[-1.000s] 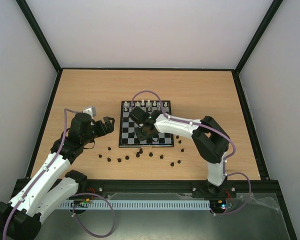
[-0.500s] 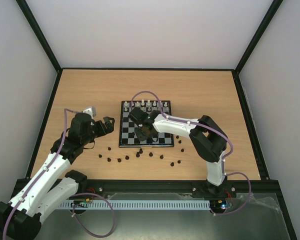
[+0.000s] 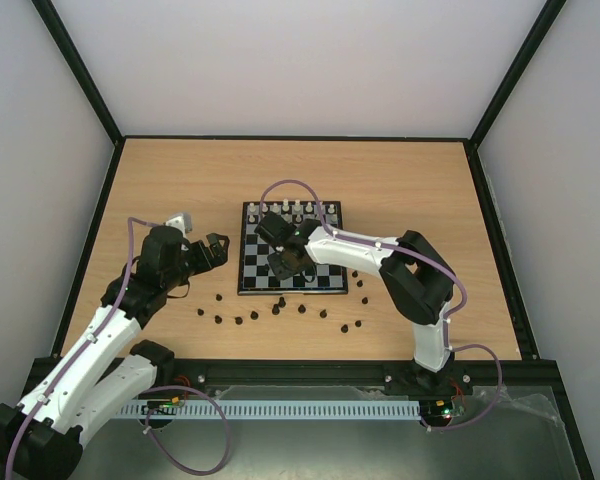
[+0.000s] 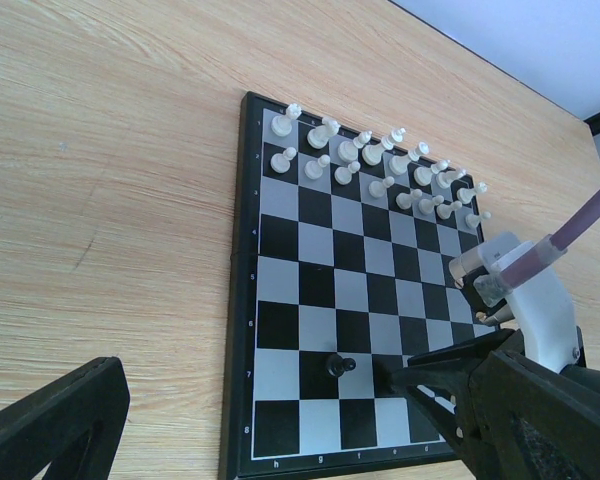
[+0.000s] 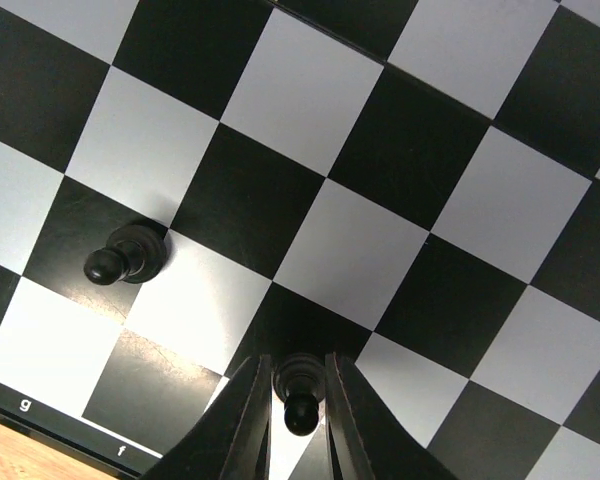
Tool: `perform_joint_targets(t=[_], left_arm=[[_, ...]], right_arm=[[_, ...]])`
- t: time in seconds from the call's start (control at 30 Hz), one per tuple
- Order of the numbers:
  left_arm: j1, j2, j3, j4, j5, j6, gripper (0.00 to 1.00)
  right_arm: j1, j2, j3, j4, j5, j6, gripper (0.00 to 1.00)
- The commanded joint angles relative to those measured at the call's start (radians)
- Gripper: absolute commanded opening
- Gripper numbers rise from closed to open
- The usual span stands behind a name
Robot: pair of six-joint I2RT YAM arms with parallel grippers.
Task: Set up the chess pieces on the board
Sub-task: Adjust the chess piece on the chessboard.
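Pawn clamped in right gripper over board
Left gripper is held wide apart off board; another pawn is stood nearby

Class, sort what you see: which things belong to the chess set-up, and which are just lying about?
Belong: board, white pieces in two rows, placed black pawn, held black pawn in right gripper, loose black pieces.
Just there: purple cables, table, slotted rail.
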Motion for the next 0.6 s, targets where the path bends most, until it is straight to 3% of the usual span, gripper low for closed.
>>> perform_joint_targets(t=[0.0,0.47,0.57], left_arm=[[0.007,-0.016,-0.016,-0.007,-0.005,-0.003,0.99],[0.007,-0.021,-0.017,-0.007,-0.003,-0.005,0.99],[0.007,-0.021,-0.018,-0.008,-0.002,-0.005,0.99]], right_arm=[[0.005,-0.006,0.031,-0.039,0.015,-0.012,0.16],[0.004,-0.004,0.038,-0.051,0.035,-0.008,0.17],[0.005,-0.013,0.025,-0.063,0.041,0.002,0.22]])
